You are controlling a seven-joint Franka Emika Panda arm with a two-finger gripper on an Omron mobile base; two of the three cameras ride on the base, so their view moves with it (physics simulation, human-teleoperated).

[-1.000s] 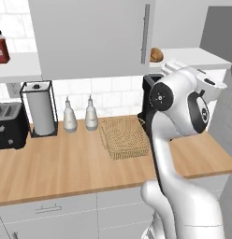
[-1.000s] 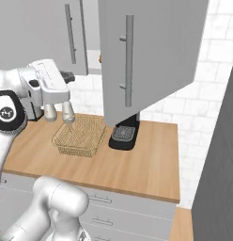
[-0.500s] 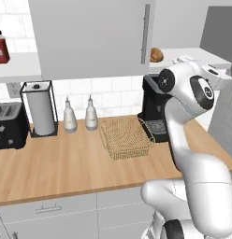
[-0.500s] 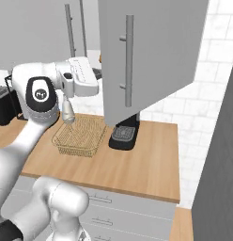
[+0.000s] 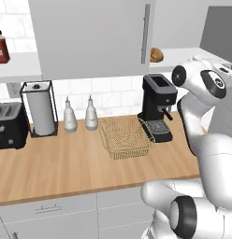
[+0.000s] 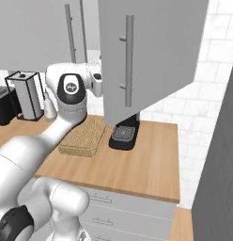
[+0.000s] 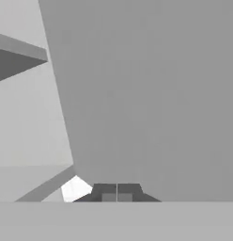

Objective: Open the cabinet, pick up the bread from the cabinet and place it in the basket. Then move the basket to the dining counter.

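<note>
The cabinet (image 5: 90, 37) stood with its right door (image 6: 151, 52) swung wide out over the tabletop (image 5: 66, 163), which left the pale inner shelf (image 5: 192, 53) bare to reach; the left door was shut. The arm's hand was raised to shelf height beside that open door, seemingly so it could push the door further open from its inner side. The basket (image 5: 126, 137) sat empty toward the back edge of the tabletop, just beside the coffee machine (image 5: 157, 107) and below the shelf, handy for a short drop. The bread (image 5: 156, 55) lay at the shelf's left end, just past the closed door's edge, not yet taken. In the hand view the jaws (image 7: 116, 193) were pressed fully together on nothing, facing flat grey panel close up, so by my judgement they needed parting before any reach.
</note>
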